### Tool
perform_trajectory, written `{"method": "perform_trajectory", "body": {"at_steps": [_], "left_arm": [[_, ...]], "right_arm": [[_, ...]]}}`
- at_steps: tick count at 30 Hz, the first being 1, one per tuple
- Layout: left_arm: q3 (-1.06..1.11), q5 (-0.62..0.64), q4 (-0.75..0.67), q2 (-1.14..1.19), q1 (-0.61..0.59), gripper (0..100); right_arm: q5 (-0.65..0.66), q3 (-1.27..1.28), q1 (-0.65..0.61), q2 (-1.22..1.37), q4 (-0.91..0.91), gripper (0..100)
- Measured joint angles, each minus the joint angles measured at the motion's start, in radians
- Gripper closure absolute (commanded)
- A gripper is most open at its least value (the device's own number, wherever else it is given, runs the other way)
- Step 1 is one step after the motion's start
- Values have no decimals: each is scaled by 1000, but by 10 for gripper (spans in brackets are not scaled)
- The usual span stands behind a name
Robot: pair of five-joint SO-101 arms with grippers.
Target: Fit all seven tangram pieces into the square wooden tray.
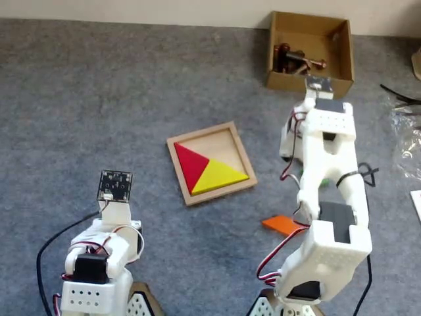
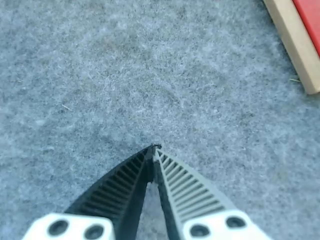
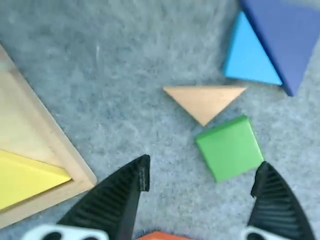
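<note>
Tray [image 1: 244,151] mid-frame in high view on grey desk [image 1: 99,85], red triangle [image 1: 189,164] and yellow triangle [image 1: 217,176] seated inside. Green square [image 3: 230,147], tan triangle [image 3: 204,101] loose outside. Left jaws pinched together, empty; right jaws spread wide, empty, by green square.

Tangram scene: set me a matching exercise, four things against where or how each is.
1 yellow triangle
2 green square
3 orange piece
4 left hand

A shut, above bare carpet
B partly hidden under the right arm
C in the tray beside the red triangle
D on carpet next to the plain wooden triangle

Pairs: 1-C, 2-D, 3-B, 4-A.
</note>
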Motion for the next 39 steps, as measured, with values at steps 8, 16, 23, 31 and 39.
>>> {"method": "perform_trajectory", "body": {"at_steps": [8,16,23,31,39], "left_arm": [[0,0,0,0,0,995],[0,0,0,0,0,995],[0,0,0,0,0,995],[0,0,0,0,0,995],[0,0,0,0,0,995]], "right_arm": [[0,9,-11,0,-80,691],[0,77,-15,0,-87,691],[161,135,-25,0,-60,690],[272,155,-25,-107,-37,689],[423,414,-26,-387,-74,689]]}}
